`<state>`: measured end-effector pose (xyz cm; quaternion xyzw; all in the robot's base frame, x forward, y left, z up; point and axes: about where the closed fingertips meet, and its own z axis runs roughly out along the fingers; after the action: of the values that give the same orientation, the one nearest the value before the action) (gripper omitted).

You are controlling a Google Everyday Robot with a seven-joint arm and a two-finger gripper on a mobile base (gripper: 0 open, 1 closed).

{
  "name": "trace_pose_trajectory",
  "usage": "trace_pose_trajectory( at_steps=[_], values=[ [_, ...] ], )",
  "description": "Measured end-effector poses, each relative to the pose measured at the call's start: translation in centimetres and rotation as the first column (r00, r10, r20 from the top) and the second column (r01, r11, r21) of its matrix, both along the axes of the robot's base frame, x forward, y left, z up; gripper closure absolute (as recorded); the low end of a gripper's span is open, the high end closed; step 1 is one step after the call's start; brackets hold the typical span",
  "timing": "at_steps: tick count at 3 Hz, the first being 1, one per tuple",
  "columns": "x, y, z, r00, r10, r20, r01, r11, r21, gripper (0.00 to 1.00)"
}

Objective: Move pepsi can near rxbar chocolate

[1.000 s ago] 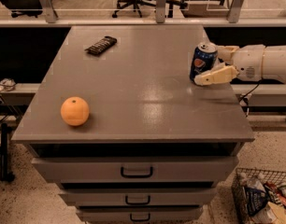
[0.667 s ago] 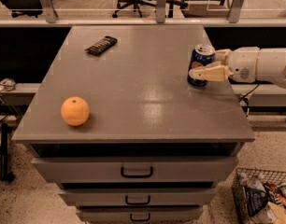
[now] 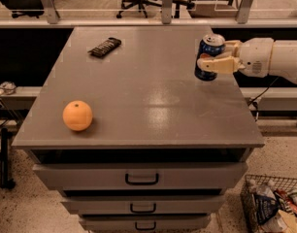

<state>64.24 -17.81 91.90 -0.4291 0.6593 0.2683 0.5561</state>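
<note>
The pepsi can [image 3: 208, 57] is dark blue with a silver top and stands at the right side of the grey table [image 3: 148, 101]. My gripper [image 3: 212, 56] reaches in from the right and is shut on the can, with one cream finger [image 3: 214, 64] across its front. The can looks lifted slightly off the table. The rxbar chocolate [image 3: 105, 46] is a flat dark bar lying at the far left of the table, well apart from the can.
An orange [image 3: 77, 115] sits near the front left of the table. Drawers [image 3: 141, 177] are below the table's front edge. A wire basket [image 3: 273, 205] with items stands on the floor at the lower right. Office chairs stand behind the far rail.
My gripper has closed on the pepsi can and raised it a little, moving slightly to the left and back. The orange and the bar have not moved.
</note>
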Motion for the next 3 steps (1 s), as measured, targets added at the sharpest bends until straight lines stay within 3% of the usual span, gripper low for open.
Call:
trace_pose_trajectory(
  at_steps=[1, 2, 3],
  values=[
    [0.1, 0.2, 0.2, 1.0, 0.004, 0.007, -0.004, 1.0, 0.0, 1.0],
    [0.1, 0.2, 0.2, 1.0, 0.004, 0.007, -0.004, 1.0, 0.0, 1.0],
    [0.3, 1.6, -0.4, 0.9997, 0.025, 0.0, -0.025, 1.0, 0.006, 1.0]
  ],
)
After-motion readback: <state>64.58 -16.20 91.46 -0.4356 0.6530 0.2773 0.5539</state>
